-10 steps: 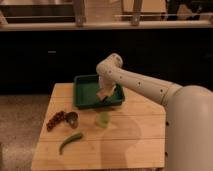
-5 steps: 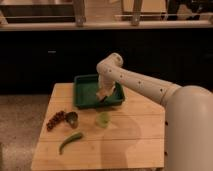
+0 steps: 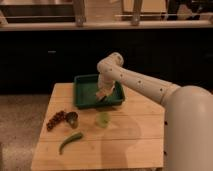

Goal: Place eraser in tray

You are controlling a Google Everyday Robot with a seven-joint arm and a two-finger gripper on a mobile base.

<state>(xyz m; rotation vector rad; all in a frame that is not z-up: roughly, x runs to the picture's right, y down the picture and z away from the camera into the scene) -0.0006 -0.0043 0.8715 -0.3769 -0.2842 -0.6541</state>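
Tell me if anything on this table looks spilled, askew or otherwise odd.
Nothing stands out. The tray sits flat on the far side of the table, the pincer low over it; the metal cup, red cluster, green pod and pale green item lie in front, with no spill.

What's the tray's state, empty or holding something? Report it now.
Cannot tell fully. The visible floor of the tray looks bare, but the gripper hangs low over its near side and hides what lies beneath.

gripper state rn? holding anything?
Gripper: low over the right part of the green tray; open, closed or holding something cannot be told.
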